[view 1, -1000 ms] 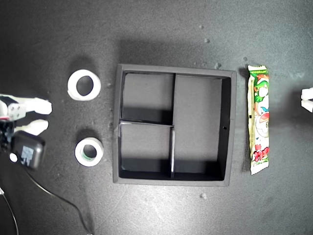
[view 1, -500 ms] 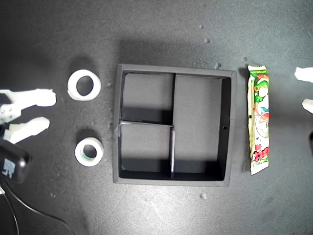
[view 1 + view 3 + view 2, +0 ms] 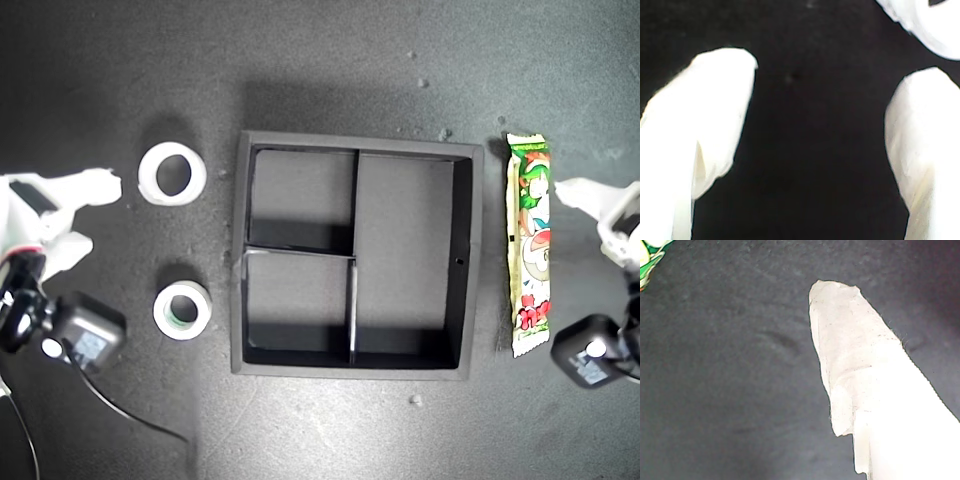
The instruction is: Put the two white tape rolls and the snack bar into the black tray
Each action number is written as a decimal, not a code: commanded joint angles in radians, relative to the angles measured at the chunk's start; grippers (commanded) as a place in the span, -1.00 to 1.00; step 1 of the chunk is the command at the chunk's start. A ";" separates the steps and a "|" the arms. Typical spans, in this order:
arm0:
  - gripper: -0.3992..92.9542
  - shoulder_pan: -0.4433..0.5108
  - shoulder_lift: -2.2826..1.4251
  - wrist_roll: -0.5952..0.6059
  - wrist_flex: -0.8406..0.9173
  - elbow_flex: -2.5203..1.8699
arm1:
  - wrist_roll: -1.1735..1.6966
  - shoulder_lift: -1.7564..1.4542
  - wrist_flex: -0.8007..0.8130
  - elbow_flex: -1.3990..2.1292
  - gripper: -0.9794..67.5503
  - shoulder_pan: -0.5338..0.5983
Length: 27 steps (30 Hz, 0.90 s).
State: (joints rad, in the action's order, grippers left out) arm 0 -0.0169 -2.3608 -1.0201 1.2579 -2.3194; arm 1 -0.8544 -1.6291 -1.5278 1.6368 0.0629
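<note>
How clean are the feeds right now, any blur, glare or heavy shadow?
Exterior view: sharp, with dark shadow inside the square matte black tray along its walls. First wrist view: the white finger is overexposed. Second wrist view: soft focus, both white fingers glaring, the white ring-shaped tape roll blown out.

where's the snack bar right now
The snack bar lies on the table just off the black tray's wall on the exterior view's right, parallel to it, with my first gripper beside it.
</note>
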 commanded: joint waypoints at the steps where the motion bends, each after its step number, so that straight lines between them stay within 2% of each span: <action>1: -0.54 -0.023 0.066 0.046 -0.058 0.051 | 0.025 0.008 -0.017 -0.040 -0.16 0.023; 9: -0.55 -0.054 0.236 0.117 -0.147 0.101 | 0.037 0.008 0.035 0.038 -0.11 0.058; 17: -0.56 -0.058 0.334 0.153 -0.149 0.202 | 0.064 0.020 0.147 0.114 -0.07 0.064; 27: -0.58 -0.061 0.413 0.163 -0.163 0.222 | 0.160 0.232 0.193 -0.023 -0.07 0.051</action>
State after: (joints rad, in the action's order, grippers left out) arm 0 -0.0721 -1.9528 -0.8652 1.1091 -2.1537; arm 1 -0.8268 -1.4082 -1.3468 1.6628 0.1227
